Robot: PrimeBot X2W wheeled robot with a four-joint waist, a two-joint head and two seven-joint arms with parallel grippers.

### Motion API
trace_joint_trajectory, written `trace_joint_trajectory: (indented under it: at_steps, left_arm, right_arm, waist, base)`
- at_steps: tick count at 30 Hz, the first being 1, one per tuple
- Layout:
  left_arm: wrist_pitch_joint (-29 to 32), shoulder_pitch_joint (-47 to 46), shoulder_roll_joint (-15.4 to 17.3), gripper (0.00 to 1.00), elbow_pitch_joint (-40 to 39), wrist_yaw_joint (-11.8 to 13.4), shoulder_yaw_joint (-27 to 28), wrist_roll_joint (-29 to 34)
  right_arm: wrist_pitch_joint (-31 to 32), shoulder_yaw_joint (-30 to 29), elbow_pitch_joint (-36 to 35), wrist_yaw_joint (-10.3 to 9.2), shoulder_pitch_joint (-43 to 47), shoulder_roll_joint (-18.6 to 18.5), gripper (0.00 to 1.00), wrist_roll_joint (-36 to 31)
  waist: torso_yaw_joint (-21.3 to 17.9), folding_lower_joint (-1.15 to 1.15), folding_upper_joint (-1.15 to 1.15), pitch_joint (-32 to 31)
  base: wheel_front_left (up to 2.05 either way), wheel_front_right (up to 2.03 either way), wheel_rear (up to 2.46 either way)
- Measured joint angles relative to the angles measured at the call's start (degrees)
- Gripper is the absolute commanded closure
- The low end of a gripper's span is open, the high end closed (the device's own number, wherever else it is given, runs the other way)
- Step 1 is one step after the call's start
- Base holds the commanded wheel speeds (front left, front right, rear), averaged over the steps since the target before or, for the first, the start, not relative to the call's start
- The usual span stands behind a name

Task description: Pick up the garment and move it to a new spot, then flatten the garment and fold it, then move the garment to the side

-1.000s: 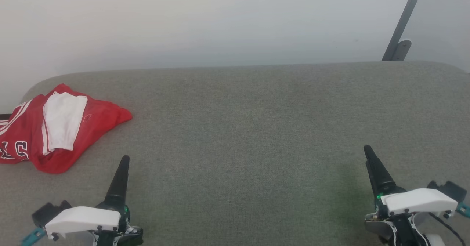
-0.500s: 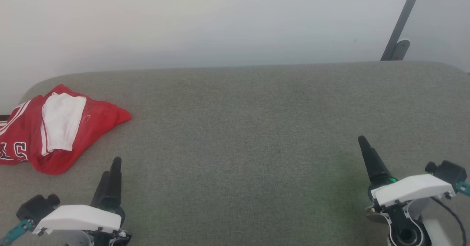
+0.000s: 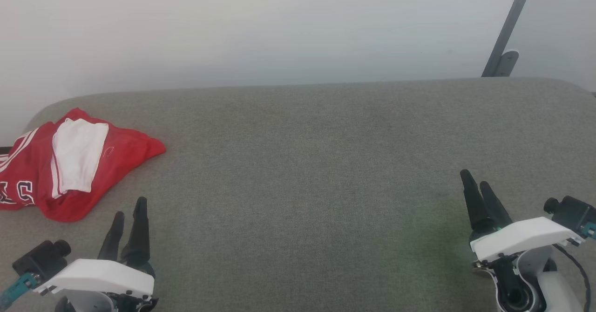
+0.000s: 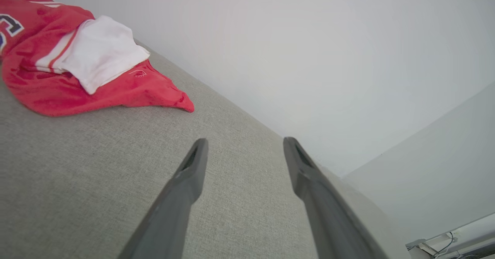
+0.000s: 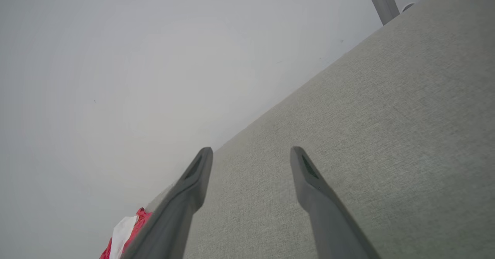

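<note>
A: Start closest in. What are the two grippers doing?

B: The left gripper [image 3: 129, 207] has its two fingers spread apart with nothing between them; the left wrist view shows bare grey fabric in the gap. The right gripper [image 3: 474, 178] is the same, with fingers parted and nothing held.

A: What lies under them?

B: A grey fabric surface [image 3: 302, 163] runs beneath and ahead of both pairs of fingers. No fingertip touches it.

A: And the shirt?

B: The red shirt [image 3: 125, 153] lies crumpled on that surface, ahead of the left fingers and off to their left, apart from them. A white sleeve [image 3: 79, 156] is folded over on top of it, and white block letters [image 3: 18, 192] show at its left end. It is far to the left of the right fingers, well apart from them.

A: Anything farther on?

B: A pale wall [image 3: 279, 23] rises past the far edge of the surface. A slanted grey bar [image 3: 507, 28] leans against it, well beyond the right fingers.
</note>
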Motion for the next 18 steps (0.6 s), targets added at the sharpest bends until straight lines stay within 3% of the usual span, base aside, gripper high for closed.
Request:
trace_joint_trajectory:
  at_steps: [18]
  left_arm:
    - [-3.0, 1.2, 0.0, 0.0, -1.2, -1.6, 1.8, 12.4]
  right_arm:
    - [-3.0, 0.5, 1.8, 0.0, -1.0, -0.8, 0.0, -10.9]
  waist:
    - [0.0, 0.0, 0.0, 0.0]
  base:
    - [0.0, 0.0, 0.0]
